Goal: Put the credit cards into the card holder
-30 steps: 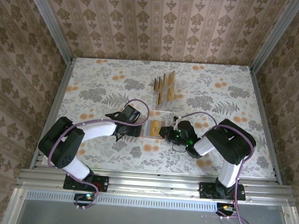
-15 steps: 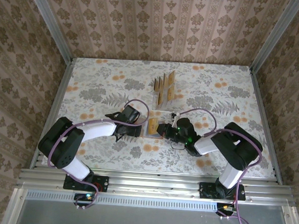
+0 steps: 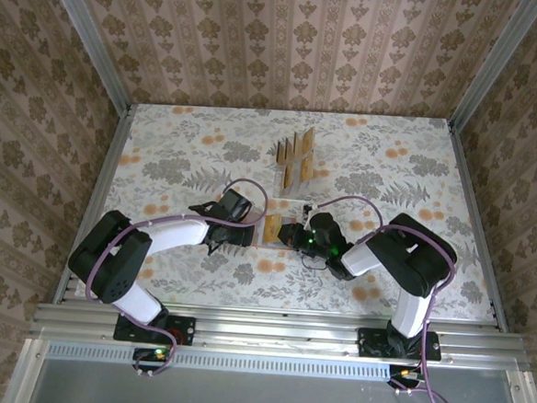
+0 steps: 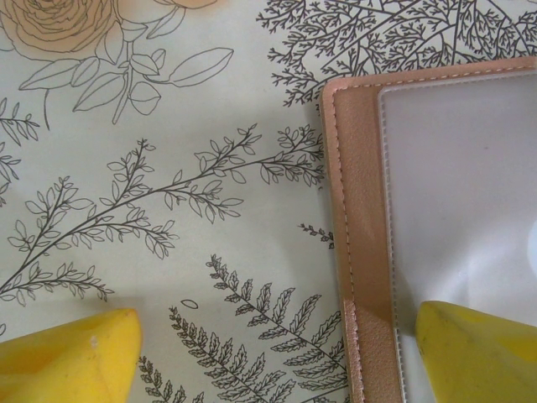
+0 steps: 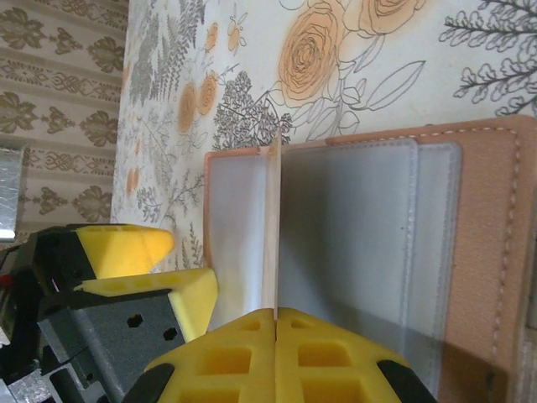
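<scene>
- One card (image 5: 270,227) is pinched on edge in my right gripper (image 5: 275,315), jaws shut tight on it; that wrist has slid in from three o'clock over the last second and now hangs above the card holder (image 5: 482,252).
- Its far edge is now right over the greyish pockets, so I judge the slot-in is the step at hand, not yet done.
- My left gripper (image 4: 273,361) sits at nine o'clock of the holder, unmoved, jaws spread wide, holding nothing: one finger (image 4: 482,353) over the clear pocket, seemingly pressing it, the other over the tablecloth (image 4: 168,126).
- Far off at twelve o'clock, more credit cards (image 3: 295,155) wait upright in a row.
</scene>
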Robot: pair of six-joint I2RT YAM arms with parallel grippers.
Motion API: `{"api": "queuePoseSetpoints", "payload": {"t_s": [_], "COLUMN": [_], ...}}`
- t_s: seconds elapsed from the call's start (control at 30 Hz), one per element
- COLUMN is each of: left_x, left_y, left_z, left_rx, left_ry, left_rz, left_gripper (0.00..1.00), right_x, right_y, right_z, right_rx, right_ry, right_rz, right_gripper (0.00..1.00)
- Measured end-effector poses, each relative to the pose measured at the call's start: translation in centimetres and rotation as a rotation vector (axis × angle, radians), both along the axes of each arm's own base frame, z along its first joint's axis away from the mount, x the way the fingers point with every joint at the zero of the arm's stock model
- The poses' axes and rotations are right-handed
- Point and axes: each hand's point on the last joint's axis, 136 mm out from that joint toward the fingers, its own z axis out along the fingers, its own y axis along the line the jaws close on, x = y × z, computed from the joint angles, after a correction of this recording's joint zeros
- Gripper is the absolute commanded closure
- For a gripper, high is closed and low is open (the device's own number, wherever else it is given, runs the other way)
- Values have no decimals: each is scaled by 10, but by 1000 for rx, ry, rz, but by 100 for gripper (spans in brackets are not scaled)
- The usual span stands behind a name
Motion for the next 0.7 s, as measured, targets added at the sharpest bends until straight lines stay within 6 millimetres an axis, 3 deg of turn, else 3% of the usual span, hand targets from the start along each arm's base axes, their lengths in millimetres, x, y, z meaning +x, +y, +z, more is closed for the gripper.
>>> {"api": "queuePoseSetpoints", "payload": {"t_s": [0.7], "left_x": [0], "left_y": [0], "left_z": [0], "left_rx": [0], "left_ry": [0], "left_rz": [0], "left_gripper": [15], "right_x": [-3], "right_y": [8], "right_z": [-3], "right_rx": [23], "right_ry": [0], "right_rz": [8], "right_gripper": [100]}}
